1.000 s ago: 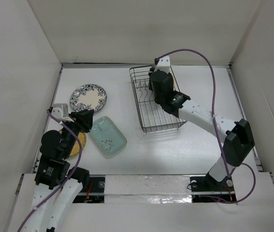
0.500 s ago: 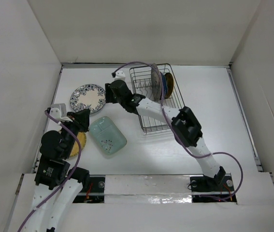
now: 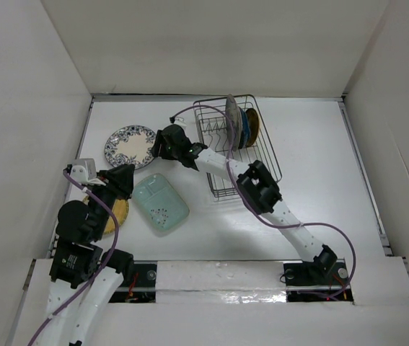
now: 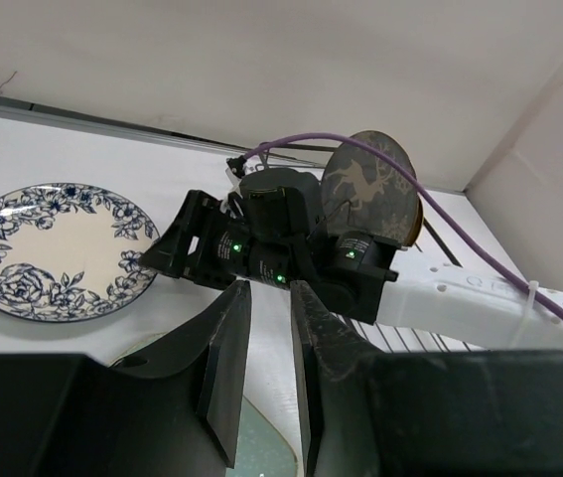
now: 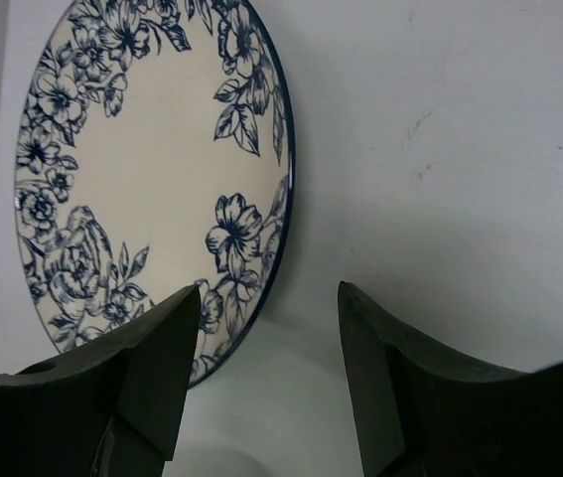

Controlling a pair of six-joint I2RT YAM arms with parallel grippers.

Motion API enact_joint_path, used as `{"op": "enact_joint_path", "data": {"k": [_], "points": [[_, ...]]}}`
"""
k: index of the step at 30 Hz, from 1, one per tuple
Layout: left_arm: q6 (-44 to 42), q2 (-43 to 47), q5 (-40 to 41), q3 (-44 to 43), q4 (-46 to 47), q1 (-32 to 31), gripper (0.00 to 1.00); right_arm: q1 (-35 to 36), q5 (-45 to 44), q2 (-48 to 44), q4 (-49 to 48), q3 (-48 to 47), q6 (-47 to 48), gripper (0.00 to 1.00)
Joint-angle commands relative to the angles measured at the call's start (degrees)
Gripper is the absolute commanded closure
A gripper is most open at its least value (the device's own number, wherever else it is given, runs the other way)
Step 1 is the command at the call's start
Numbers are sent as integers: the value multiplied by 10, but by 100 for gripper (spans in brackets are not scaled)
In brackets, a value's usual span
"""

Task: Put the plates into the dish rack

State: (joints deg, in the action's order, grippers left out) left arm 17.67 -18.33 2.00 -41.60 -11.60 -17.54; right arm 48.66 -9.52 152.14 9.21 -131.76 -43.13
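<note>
The blue-and-white floral plate (image 3: pixel 130 146) (image 4: pixel 53 246) (image 5: pixel 142 159) lies flat at the left rear. My right gripper (image 3: pixel 159 147) (image 5: pixel 266 298) hangs open just off its right rim, the rim beside the left finger, nothing held. The black wire dish rack (image 3: pixel 251 169) holds a dark grey plate (image 4: pixel 372 187) and others upright (image 3: pixel 240 124). The mint-green plate (image 3: pixel 161 202) lies in front. A yellow plate (image 3: pixel 116 215) shows under my left arm. My left gripper (image 3: pixel 125 176) (image 4: pixel 269 328) hovers with a narrow gap and nothing in it.
The right arm (image 3: pixel 258 189) stretches across the rack's near end and the middle of the table. White walls close in the table on the left, rear and right. A purple cable (image 3: pixel 211 108) loops over the rack.
My right arm has swung left from the rack to the floral plate's edge and its jaws have opened. Upright plates now show in the rack. The left arm barely moved.
</note>
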Motion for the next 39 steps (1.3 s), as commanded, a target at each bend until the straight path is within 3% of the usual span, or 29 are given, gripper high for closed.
{"op": "enact_joint_path", "data": {"k": [1, 3, 9, 12, 13, 16, 26, 30, 39], "points": [[2, 8, 0, -1, 21, -2, 79, -1, 47, 31, -24, -50, -63, 39], [1, 11, 1, -1, 21, -2, 80, -1, 60, 49, -35, -62, -91, 40], [2, 13, 5, -2, 18, -2, 79, -1, 75, 76, -86, -69, -164, 58], [2, 14, 5, -3, 18, -2, 79, -1, 74, 77, -131, -49, -191, 76], [2, 14, 5, -2, 17, -2, 79, -1, 76, 74, -146, -40, -194, 86], [3, 12, 0, -2, 17, -2, 79, -1, 69, 57, -173, -25, -186, 100], [2, 4, 5, -2, 22, -2, 79, 14, 5, -116, -280, 73, -119, 100], [1, 3, 12, -2, 20, -2, 79, 14, -54, -206, -309, 126, -47, 100], [2, 4, 6, 1, 16, -2, 79, -6, -216, -407, -258, 273, 161, 100]]}}
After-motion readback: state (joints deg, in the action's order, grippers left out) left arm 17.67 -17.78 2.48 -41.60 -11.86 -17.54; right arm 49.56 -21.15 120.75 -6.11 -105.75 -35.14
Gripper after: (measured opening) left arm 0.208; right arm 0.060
